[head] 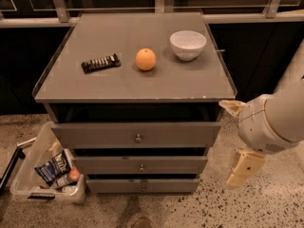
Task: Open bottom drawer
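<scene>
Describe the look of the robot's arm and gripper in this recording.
The arm is a smooth white cylinder ending in a bulbous white wrist housing. The gripper, low to the right of the drawer unit, is cream-coloured, blocky and tapered. A few small dark marks show.

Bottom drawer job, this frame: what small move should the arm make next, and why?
Probably swing the gripper left and slightly down toward the knob of the bottom drawer. The gripper hangs to the right of the cabinet, beside its lower drawers, touching nothing, and the knob is unheld.
</scene>
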Controlling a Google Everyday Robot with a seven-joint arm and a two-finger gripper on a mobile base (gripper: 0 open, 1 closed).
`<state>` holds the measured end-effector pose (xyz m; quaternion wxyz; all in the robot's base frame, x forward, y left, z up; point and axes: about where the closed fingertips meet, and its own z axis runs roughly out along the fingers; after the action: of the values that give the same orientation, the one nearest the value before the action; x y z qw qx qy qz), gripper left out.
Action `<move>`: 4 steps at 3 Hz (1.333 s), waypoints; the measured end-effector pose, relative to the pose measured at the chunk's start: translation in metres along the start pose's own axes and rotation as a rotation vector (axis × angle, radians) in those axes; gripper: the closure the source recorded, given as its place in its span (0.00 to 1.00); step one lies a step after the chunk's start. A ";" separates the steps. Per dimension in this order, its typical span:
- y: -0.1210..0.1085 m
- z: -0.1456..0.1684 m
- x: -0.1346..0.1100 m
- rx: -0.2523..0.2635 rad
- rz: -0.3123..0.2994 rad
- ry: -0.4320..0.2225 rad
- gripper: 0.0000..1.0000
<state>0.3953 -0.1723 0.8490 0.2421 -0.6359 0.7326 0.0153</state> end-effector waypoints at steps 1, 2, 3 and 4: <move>0.002 0.003 0.000 -0.008 -0.001 0.001 0.00; 0.022 0.040 0.003 -0.065 0.008 -0.013 0.00; 0.043 0.087 0.009 -0.108 0.005 -0.047 0.00; 0.055 0.133 0.027 -0.123 0.029 -0.082 0.00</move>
<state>0.3858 -0.1432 0.7055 0.2322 -0.6379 0.7288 0.0899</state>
